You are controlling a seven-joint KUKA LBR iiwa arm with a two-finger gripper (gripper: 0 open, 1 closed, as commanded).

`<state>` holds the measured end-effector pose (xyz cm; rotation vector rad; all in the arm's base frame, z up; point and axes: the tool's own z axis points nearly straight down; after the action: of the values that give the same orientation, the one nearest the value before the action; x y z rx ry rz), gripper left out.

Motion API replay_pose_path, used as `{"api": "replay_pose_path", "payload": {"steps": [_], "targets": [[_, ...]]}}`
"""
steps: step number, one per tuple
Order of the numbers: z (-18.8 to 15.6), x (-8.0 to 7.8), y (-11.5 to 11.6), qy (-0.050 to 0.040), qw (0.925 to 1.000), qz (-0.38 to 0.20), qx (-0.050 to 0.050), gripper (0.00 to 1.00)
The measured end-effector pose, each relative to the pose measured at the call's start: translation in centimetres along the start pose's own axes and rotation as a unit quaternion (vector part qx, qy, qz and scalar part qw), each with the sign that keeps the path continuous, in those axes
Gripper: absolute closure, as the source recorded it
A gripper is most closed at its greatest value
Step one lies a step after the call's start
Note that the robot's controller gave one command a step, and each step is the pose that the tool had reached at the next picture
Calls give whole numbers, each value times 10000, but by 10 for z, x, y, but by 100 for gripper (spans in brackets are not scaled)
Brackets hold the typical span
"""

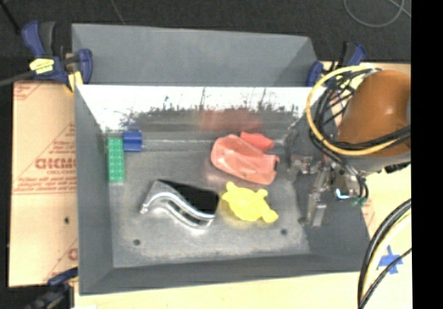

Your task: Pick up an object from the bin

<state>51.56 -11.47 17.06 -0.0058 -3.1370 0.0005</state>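
Observation:
My gripper hangs at the right side of the bin, its metal fingers pointing down near the right wall, with nothing between them. To its left lies a yellow soft toy on the bin floor, apart from the fingers. Behind the toy a pink crumpled soft thing rests near the middle. Left of the yellow toy lies a black and silver tool with a curved metal handle.
A green and blue block strip stands by the left wall. The bin's sloping right wall is close behind the gripper. The arm with its orange cover and cables reaches in from the right.

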Motion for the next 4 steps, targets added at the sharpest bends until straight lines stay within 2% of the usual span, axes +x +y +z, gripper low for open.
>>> {"api": "replay_pose_path", "payload": {"steps": [1,2,3,4], "targets": [[-4,-2,0,-40,10000,-19,7,0],[40,-5,27,-49,9988,495,2,0],[56,-4,42,-22,9987,506,6,0],[48,-18,60,-73,9988,486,2,0]]}}
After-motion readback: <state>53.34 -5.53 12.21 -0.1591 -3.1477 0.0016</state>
